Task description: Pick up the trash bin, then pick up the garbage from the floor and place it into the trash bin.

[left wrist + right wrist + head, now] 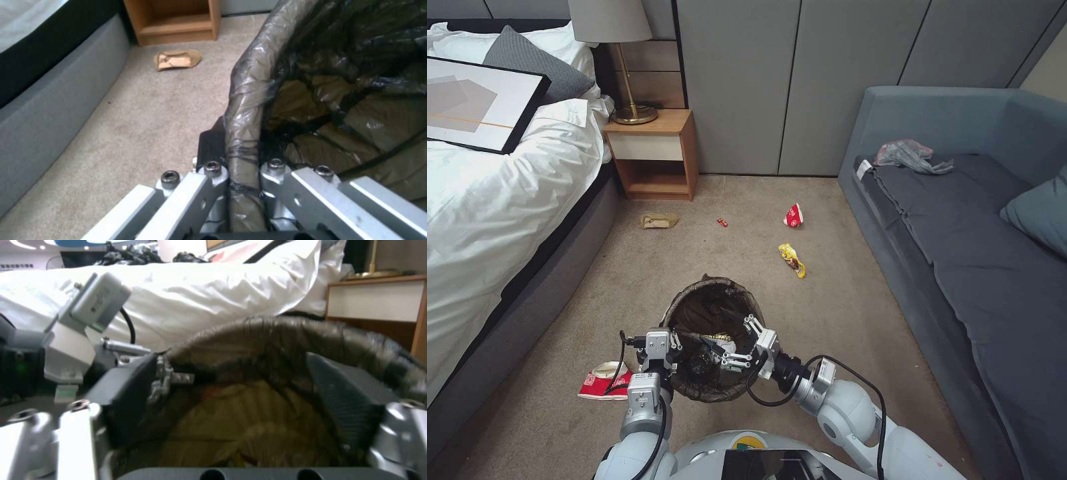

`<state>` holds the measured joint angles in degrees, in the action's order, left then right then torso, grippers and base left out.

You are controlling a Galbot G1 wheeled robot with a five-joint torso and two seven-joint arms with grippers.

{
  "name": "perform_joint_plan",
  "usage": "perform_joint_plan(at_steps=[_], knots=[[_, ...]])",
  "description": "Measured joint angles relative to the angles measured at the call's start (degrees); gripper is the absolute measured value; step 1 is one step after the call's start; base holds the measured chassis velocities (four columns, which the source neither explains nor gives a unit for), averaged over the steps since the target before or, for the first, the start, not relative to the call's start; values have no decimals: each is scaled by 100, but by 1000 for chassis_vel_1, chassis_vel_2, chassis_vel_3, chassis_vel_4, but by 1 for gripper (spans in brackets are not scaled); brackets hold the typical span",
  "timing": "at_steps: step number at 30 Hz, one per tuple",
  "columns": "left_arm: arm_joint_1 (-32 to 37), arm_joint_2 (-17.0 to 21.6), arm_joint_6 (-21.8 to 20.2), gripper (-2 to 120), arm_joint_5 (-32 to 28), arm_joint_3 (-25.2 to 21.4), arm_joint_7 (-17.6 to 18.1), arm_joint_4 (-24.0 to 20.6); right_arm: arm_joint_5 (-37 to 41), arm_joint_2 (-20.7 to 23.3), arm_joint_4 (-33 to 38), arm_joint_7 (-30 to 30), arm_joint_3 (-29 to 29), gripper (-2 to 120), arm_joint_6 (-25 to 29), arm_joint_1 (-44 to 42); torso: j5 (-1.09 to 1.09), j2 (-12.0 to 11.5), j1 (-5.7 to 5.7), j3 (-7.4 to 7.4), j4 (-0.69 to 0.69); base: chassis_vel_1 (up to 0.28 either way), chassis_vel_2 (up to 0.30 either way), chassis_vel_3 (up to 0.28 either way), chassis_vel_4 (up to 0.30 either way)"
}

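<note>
The trash bin (pixel 712 313), lined with a dark bag, stands in front of me. My left gripper (pixel 674 345) is shut on its bag-covered rim (pixel 242 140). Over the bin's mouth my right gripper (pixel 722 353) is open, its dark pads (pixel 133 396) spread above the bin's inside (pixel 249 426), with nothing held. A yellow piece (pixel 718 337) lies inside the bin. Garbage on the carpet: a tan packet (pixel 659 220) (pixel 177 60), a red scrap (pixel 722 222), a red-and-white cup (pixel 793 215), a yellow wrapper (pixel 792 259), and a crushed red-and-white cup (pixel 604 385) beside my left arm.
A bed (pixel 487 213) with a framed picture (pixel 474 103) runs along the left. A wooden nightstand (pixel 654 157) with a lamp (pixel 627 67) stands at the back. A grey sofa (pixel 974 253) lines the right, with a plastic bag (pixel 908 155) on it.
</note>
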<state>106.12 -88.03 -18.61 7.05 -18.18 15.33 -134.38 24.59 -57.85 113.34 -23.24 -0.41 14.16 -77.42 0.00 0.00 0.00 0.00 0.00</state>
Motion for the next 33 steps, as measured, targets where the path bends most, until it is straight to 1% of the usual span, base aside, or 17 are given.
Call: perform_joint_plan(at_steps=[1, 3, 5, 6, 9, 11, 12, 13, 14, 16, 18, 20, 21, 23, 24, 27, 33], knots=[[0, 0, 0, 0, 0, 0, 0, 0, 0, 0, 0, 0, 0, 80, 0, 0, 0, 0, 0, 0, 0, 0, 0, 0, 0], [13, -1, 0, 0, 1, -6, 0, -13, -89, 3, 159, 62, 65, 92, 42, -56, 0, 0, 0, 0, 0, 0, 0, 0, 0], [14, 2, 0, 0, 0, -19, 0, -20, -167, 5, 344, 149, 135, 97, 82, -111, 0, 0, 0, 0, 0, 0, 0, 0, 0], [14, 2, 0, 0, 0, -19, 0, -20, -167, 5, 344, 149, 135, 97, 82, -111, 0, 0, 0, 0, 0, 0, 0, 0, 0], [-4, 20, 0, 0, -14, -67, 0, -24, -494, -17, 985, 818, 404, 100, 105, -333, 0, 0, 0, 0, 1, 0, 0, 0, 0], [-4, 20, 0, 0, -14, -67, 0, -24, -494, -17, 985, 818, 404, 100, 105, -333, 0, 0, 0, 0, 1, 0, 0, 0, 0], [-51, 23, -1, 0, -41, -100, 4, -21, -1055, -213, 1478, 1708, 836, 100, 63, -717, 0, 0, 0, 0, 1, 0, 0, 0, 0], [-70, 22, -4, 0, -61, -116, 8, -14, -1260, -304, 1628, 1962, 1037, 100, 67, -944, 0, 0, 0, 0, 0, 0, 0, 0, 0], [-70, 22, -4, 0, -61, -116, 8, -14, -1260, -304, 1628, 1962, 1037, 100, 67, -944, 0, 0, 0, 0, 0, 0, 0, 0, 0], [-124, 27, -20, 0, -165, -184, 26, -11, -1641, -703, 1945, 2533, 1548, 100, 248, -1814, 0, 0, 0, 0, -3, 0, 0, 0, 0], [-141, 29, -29, 0, -195, -200, 29, -11, -1702, -814, 1983, 2595, 1660, 100, 320, -1968, -1, 0, 0, 0, -2, 0, 0, 0, 0], [-203, 16, -45, 0, -269, -247, 46, -12, -1841, -1175, 2050, 2691, 1962, 100, 573, -2319, 0, 0, 0, 0, -1, 0, 0, 0, 0], [-203, 16, -45, 0, -269, -247, 46, -12, -1841, -1175, 2050, 2691, 1962, 100, 573, -2319, 0, 0, 0, 0, -1, 0, 0, 0, 0], [-229, 5, -64, 0, -326, -266, 61, -28, -1951, -1433, 2059, 2710, 2156, 100, 792, -2526, 0, 0, 0, 0, 0, 0, 0, 0, 0], [-229, 5, -64, 0, -326, -266, 61, -28, -1951, -1433, 2059, 2710, 2156, 100, 792, -2526, 0, 0, 0, 0, 0, 0, 0, 0, 0], [-262, 32, -95, 0, -391, -298, 72, -71, -2190, -1708, 1886, 2770, 2350, 100, 1058, -2672, 0, 0, 0, 0, 0, 0, 0, 0, 0], [-309, 63, -122, 0, -461, -372, 87, -112, -2277, -1878, 1577, 2914, 2585, 100, 1254, -2798, 0, 0, 0, 0, 0, 0, 0, 0, 0]])
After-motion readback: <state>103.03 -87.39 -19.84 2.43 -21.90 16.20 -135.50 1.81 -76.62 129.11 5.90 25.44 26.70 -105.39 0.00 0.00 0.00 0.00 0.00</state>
